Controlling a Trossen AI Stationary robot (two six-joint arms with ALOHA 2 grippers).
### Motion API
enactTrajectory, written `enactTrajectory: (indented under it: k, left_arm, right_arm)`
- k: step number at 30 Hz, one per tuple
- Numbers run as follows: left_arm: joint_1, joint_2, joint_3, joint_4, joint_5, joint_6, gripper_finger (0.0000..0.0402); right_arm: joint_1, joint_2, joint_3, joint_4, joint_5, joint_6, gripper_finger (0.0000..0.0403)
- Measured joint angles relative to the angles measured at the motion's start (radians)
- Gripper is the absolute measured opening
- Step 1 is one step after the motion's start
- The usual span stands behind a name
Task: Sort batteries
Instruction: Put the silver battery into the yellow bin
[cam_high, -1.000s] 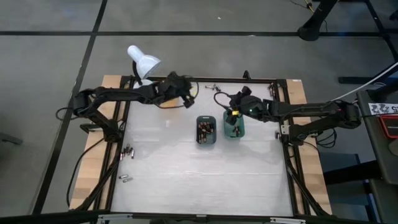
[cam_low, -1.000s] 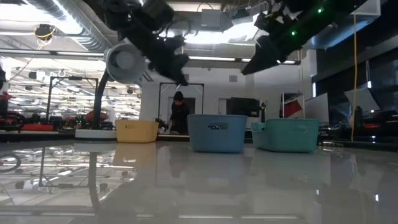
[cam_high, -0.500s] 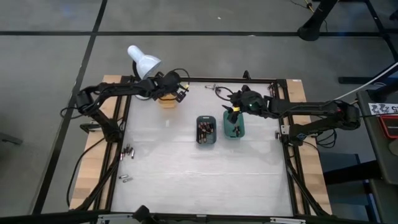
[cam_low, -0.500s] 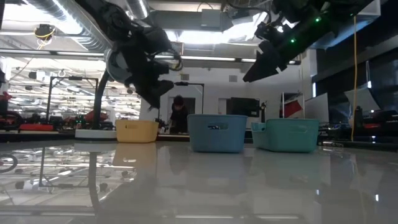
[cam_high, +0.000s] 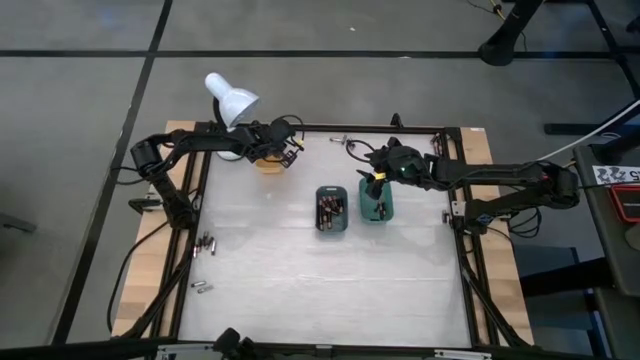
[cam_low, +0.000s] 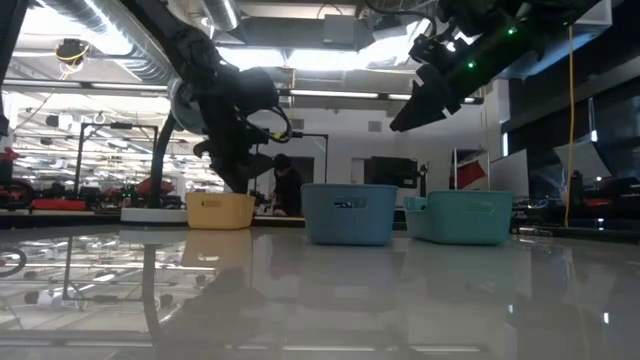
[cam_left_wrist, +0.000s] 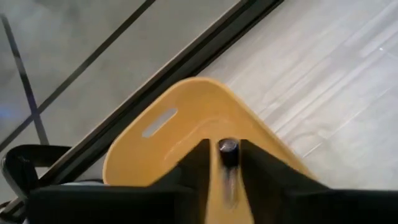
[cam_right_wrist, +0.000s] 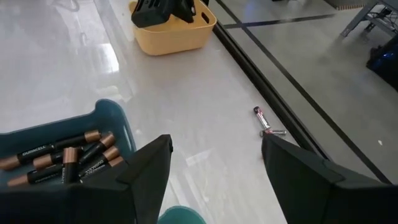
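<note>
- The left gripper (cam_left_wrist: 219, 163) has its jaws slightly parted with a battery (cam_left_wrist: 228, 149) sitting between them, directly over the orange tray (cam_left_wrist: 186, 124); whether the fingers press the cell cannot be told. The right gripper (cam_right_wrist: 211, 168) hangs with its jaws spread wide and nothing between them.
- At the table's left edge, loose batteries (cam_high: 206, 243) lie in a small cluster, with another pair (cam_high: 202, 287) nearer the front.
- Since a second ago the left arm has pulled back toward the lamp (cam_high: 231, 99) and come down over the orange tray at the rear left corner; the low view shows its gripper (cam_low: 232, 160) lower than before, just above the tray's rim.
- The dark teal tray (cam_high: 331, 210) at mid-table holds a heap of batteries (cam_right_wrist: 62, 162) with copper-coloured ends.
- The green tray (cam_high: 377, 200) stands just beside it, with the right gripper above its rear end, hardly moved since a second ago.
- Two more batteries (cam_right_wrist: 264, 122) lie by the rear frame.
</note>
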Motion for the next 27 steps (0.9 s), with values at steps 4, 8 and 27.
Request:
enactTrajectory:
  k: [4,8,27]
  left_arm:
    - [-0.001,-0.002,0.000,-0.005,0.000,-0.002,0.0143]
    - [0.000,-0.003,0.000,-0.020,0.000,-0.007,0.0178]
    - [-0.138,-0.003,0.000,-0.170,0.169,-0.072,0.0139]
  right_arm:
    - [0.000,0.000,0.000,-0.001,-0.007,0.000,0.0253]
    - [0.000,0.000,0.000,-0.002,-0.011,0.000,0.0253]
    - [0.000,0.000,0.000,-0.001,-0.041,-0.002,0.0253]
